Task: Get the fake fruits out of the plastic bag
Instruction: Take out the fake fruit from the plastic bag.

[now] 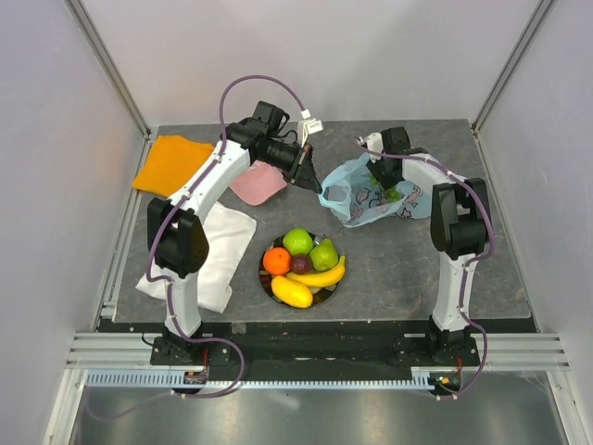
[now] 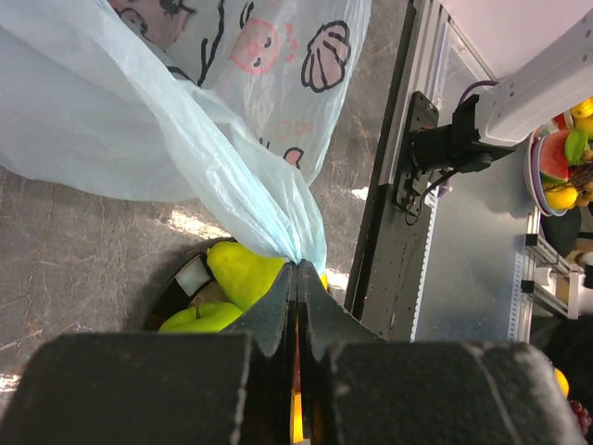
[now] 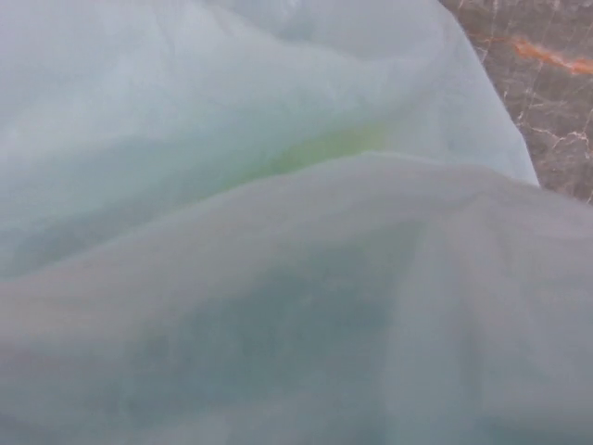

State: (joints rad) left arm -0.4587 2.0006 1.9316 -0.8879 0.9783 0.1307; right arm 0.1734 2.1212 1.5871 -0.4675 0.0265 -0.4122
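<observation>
Black fingers (image 2: 278, 306) of the left gripper (image 2: 298, 269) are pressing together, pinching a gathered corner of the plastic bag (image 2: 185, 120) and drawing the film up into a taut ridge. That bag is showing thin, translucent and light blue, with pink cartoon animals and a shell printed on it. It is lying on the far right part of the desk (image 1: 500, 269), crumpled and open towards the right arm.

The right gripper (image 1: 384, 181) is reaching down into the bag, and its own camera is showing mostly pale blue film with a green tint behind it. Whether that gripper is spread or closed, I cannot tell. Something green (image 1: 393, 194) is showing inside the bag from above.

Most of the fake fruits (image 1: 301, 264) are sitting on a dark plate (image 1: 265, 281) near the middle of the desk, well apart from the bag: an orange (image 1: 276, 260), a green apple (image 1: 297, 242), a green pear (image 1: 324, 254), a banana (image 1: 320, 275), a yellow oval (image 1: 291, 291) and a small dark purple fruit (image 1: 301, 263).

The desk is showing dark grey with a marbled pattern. An orange cloth (image 1: 171, 162), a pink cloth (image 1: 259, 184) and a white cloth (image 1: 208, 255) are lying on its left half. Pale wall panels (image 1: 56, 139) in metal framing are enclosing it.
</observation>
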